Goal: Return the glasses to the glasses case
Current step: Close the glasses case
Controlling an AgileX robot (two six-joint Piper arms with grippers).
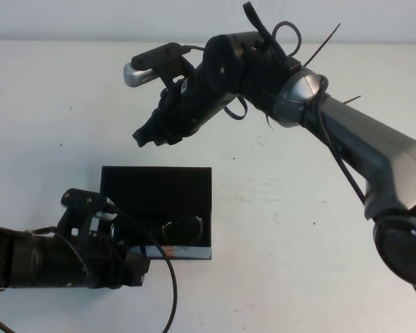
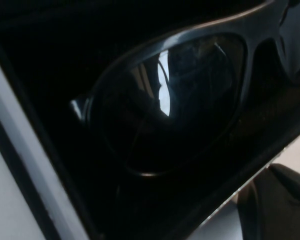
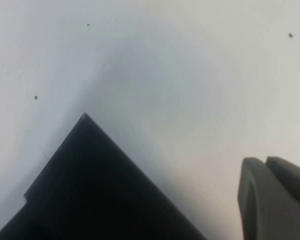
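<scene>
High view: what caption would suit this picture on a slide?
Glasses lie inside the open glasses case; left tool sits at its front edge, right tool, shut, hovers behind it.

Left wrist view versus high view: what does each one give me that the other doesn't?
Only the left wrist view shows the glasses close up: one dark lens and its thick frame lying inside the black interior of the glasses case.

Only the high view shows the layout: the case open with its lid up, the left gripper at the case's front left corner, and the right gripper, fingers shut and empty, held above the table behind the lid.

Both show the glasses already in the case.
</scene>
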